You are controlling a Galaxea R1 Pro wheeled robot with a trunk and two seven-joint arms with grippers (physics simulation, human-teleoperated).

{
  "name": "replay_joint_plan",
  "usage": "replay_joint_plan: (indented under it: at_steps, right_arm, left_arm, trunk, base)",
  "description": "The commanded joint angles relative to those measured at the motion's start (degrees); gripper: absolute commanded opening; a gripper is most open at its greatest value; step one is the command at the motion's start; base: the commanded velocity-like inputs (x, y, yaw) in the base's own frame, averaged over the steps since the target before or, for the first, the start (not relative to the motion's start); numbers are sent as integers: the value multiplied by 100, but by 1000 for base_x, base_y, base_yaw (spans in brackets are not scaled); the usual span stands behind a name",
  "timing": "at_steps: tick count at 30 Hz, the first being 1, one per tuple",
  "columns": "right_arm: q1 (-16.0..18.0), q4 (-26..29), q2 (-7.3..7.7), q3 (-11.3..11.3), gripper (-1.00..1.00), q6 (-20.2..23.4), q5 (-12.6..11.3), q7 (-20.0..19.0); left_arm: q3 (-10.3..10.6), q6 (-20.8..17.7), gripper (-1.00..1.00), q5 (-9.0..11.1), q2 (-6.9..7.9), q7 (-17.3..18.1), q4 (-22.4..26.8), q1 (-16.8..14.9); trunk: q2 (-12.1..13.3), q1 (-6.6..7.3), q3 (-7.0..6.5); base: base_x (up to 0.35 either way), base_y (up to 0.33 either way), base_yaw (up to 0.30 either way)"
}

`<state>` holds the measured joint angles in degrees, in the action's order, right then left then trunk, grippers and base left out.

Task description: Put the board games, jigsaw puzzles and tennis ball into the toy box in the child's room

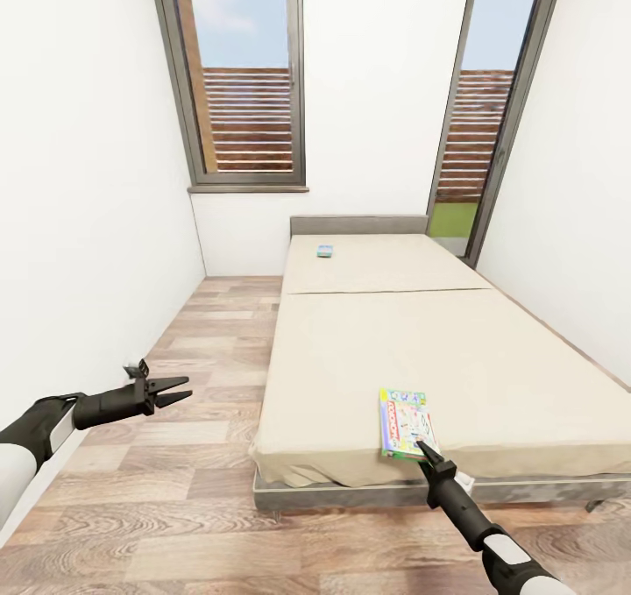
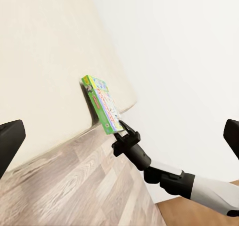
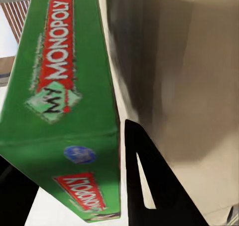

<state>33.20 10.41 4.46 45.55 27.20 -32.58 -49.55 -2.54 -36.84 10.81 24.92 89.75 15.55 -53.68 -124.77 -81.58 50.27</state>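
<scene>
Green cardboard is what the right gripper (image 1: 424, 448) is closing around: the "My Monopoly" board game (image 1: 406, 422) is lying flat at the near edge of the bed (image 1: 491, 358), and in the right wrist view its green side (image 3: 64, 101) is sitting between 2 dark fingers (image 3: 149, 186), so the jaws are looking narrowed on the box's near edge, though whether they are truly clamping or only touching I cannot tell; the left wrist view is showing the fingertips right at the box's corner (image 2: 105, 106). The left gripper (image 1: 171, 391) is hanging wide apart and holding nothing, well away over the wood floor (image 1: 202, 350). A 2nd, small blue board game (image 1: 325, 251) is resting far up the mattress near the headboard (image 1: 359, 224).

Risks, as I am judging them: the grip is sitting at 1 edge, so a lift is likely to let the flat box swing or slip out; a shallow bite may be pushing the box along the sheet instead of catching it; a drop here would be sending it to the floor beside the frame.
</scene>
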Motion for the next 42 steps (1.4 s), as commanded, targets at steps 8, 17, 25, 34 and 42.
replay_joint_plan:
  at_steps: [8,17,25,34,42]
  right_arm:
    - [3,-4,1,-3,-100,41,-34,3]
    - [3,3,-12,20,-100,54,-78,-23]
    - [80,909,60,-691,-100,734,11,31]
    - [80,1102,73,-1402,-100,727,10,25]
    - [61,1754,24,-2408,-100,711,6,-48]
  left_arm:
    - [-19,-77,100,-19,4,25,18,-2]
    - [-9,-98,100,-23,-3,25,19,-2]
    - [34,-111,100,-33,-14,25,19,-2]
    - [28,-116,100,-49,-14,25,19,-2]
    - [19,-96,100,-69,-9,25,82,-2]
  trunk:
    - [238,133,-102]
    - [599,330,-264]
    - [920,506,-407]
    - [1281,704,-569]
    - [1602,880,-713]
  base:
    - [0,0,0]
    - [0,0,0]
    - [0,0,0]
    - [0,0,0]
    - [0,0,0]
